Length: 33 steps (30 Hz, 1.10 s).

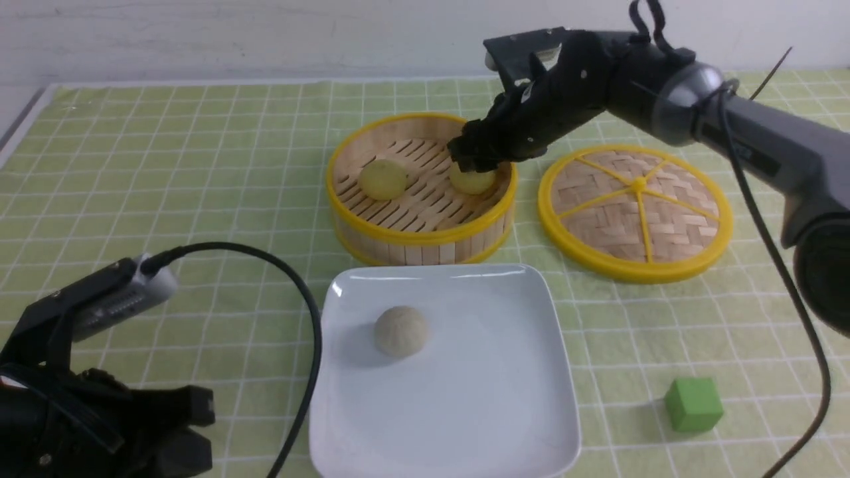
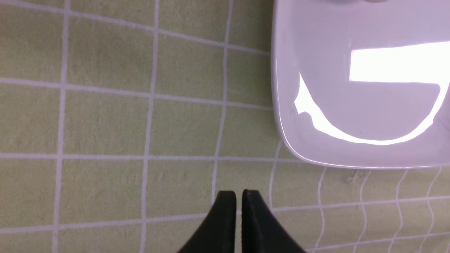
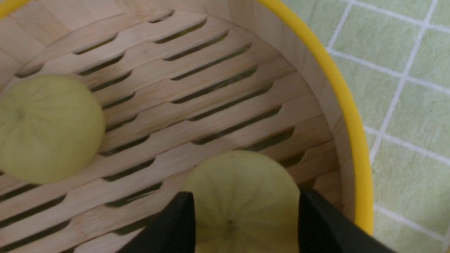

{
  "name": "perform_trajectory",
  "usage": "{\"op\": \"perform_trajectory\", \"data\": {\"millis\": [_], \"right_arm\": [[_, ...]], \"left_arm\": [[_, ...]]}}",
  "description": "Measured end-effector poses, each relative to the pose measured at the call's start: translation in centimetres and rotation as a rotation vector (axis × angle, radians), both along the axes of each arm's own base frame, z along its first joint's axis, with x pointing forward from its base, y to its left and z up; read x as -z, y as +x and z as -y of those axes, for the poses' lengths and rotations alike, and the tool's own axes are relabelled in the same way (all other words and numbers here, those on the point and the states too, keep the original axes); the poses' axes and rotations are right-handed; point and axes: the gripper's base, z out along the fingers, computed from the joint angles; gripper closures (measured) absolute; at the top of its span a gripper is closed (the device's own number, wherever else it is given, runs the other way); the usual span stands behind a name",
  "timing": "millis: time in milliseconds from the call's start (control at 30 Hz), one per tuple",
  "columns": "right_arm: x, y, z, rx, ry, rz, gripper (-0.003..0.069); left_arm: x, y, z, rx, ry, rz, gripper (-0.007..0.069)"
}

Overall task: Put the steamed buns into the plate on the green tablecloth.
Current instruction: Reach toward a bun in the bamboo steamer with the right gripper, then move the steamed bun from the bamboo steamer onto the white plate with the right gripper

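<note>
You have the right fingers [image 3: 182,218] spread wide about the near-rim yellow bun [image 3: 242,196] in the steamer basket [image 1: 425,236], evidently at pickup, so next close gently, lift clear and carry it to the white plate [image 1: 458,411].

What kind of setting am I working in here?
Likely a robot test bench dressed as a kitchen table: a bamboo steamer on a gridded green tablecloth, with a robot arm reaching over it.
</note>
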Motion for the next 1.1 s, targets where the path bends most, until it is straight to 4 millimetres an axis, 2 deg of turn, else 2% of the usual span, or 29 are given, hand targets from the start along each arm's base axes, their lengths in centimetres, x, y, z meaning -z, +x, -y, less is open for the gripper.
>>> {"op": "perform_trajectory", "data": {"millis": [67,133,167,200,233,267,333,367,400,433,467,533,600,633,700,833,867,900,933,967,1000,1033,1067,1100], "right_arm": [[0.5,0.1,-0.1,0.003,0.003,0.002,0.0317],[0.5,0.0,-0.1,-0.003,-0.002,-0.014,0.046],[0.5,0.0,-0.1,-0.003,-0.002,-0.015,0.0473],[-0.1,-0.3,-0.1,-0.009,-0.004,-0.026,0.0568],[-0.8,-0.6,0.0,-0.015,-0.003,-0.034,0.0617],[-1.4,-0.9,0.0,-0.023,-0.007,-0.045,0.0637],[-4.0,-2.0,0.3,-0.049,-0.016,-0.053,0.0644],[-6.1,-2.7,0.6,-0.068,-0.018,-0.033,0.0644],[-6.5,-2.9,0.7,-0.073,-0.021,-0.035,0.0644],[-8.1,-3.6,0.9,-0.089,-0.029,-0.021,0.0644],[-11.3,-5.0,1.5,-0.116,-0.04,0.008,0.0644],[-14.5,-7.1,2.2,-0.146,-0.058,0.004,0.0644],[-16.2,-8.8,2.8,-0.172,-0.071,-0.038,0.0644],[-16.2,-9.4,2.9,-0.187,-0.072,-0.076,0.0644],[-15.0,-10.8,2.7,-0.228,-0.083,-0.179,0.0643],[-9.8,-13.7,0.3,-0.305,-0.099,-0.327,0.0641],[-9.4,-13.9,0.1,-0.307,-0.101,-0.331,0.0641],[-6.8,-15.1,-1.0,-0.309,-0.096,-0.367,0.0641],[-5.4,-15.7,-1.5,-0.305,-0.09,-0.379,0.0641],[-5.4,-15.8,-1.7,-0.308,-0.089,-0.38,0.064],[-3.6,-16.5,-2.2,-0.294,-0.086,-0.377,0.0639],[-3.1,-16.6,-2.5,-0.289,-0.082,-0.366,0.0638],[-1.3,-17.0,-2.7,-0.27,-0.083,-0.351,0.0634],[-0.8,-17.1,-2.9,-0.264,-0.082,-0.342,0.0629]], "left_arm": [[0.0,0.0,0.0,0.0,0.0,0.0,0.0569],[0.0,0.0,0.0,0.0,0.0,0.0,0.0563],[0.0,0.0,0.0,0.0,0.001,0.001,0.0562],[0.0,0.0,0.0,0.0,0.001,0.001,0.0559],[0.0,0.0,0.0,0.0,0.001,0.001,0.0558],[0.0,0.0,0.0,0.001,0.002,0.001,0.0556],[0.0,0.0,-0.1,0.004,0.01,0.002,0.0554],[0.0,0.0,-0.1,0.006,0.016,0.002,0.0552],[0.0,0.0,-0.1,0.006,0.017,0.002,0.0552],[0.0,0.0,-0.1,0.007,0.019,0.002,0.0551],[0.0,0.0,-0.1,0.008,0.022,0.003,0.0549],[0.1,0.0,-0.2,0.011,0.03,0.003,0.0544],[0.1,0.0,-0.2,0.012,0.032,0.003,0.054],[0.1,0.0,-0.2,0.013,0.033,0.003,0.0538],[0.1,0.0,-0.2,0.013,0.033,0.003,0.0536],[0.1,0.0,-0.2,0.013,0.037,0.006,0.0532],[0.1,0.0,-0.2,0.013,0.037,0.006,0.0531],[0.1,0.1,-0.3,0.01,0.039,0.014,0.0528],[0.0,0.1,-0.3,0.006,0.04,0.021,0.0526],[0.0,0.2,-0.3,0.006,0.04,0.022,0.0525],[0.0,0.3,-0.3,0.002,0.044,0.033,0.0521],[0.0,0.3,-0.3,0.0,0.044,0.037,0.0519],[-0.1,0.4,-0.4,-0.005,0.046,0.047,0.0516],[-0.1,0.4,-0.4,-0.007,0.046,0.051,0.0514]]}}
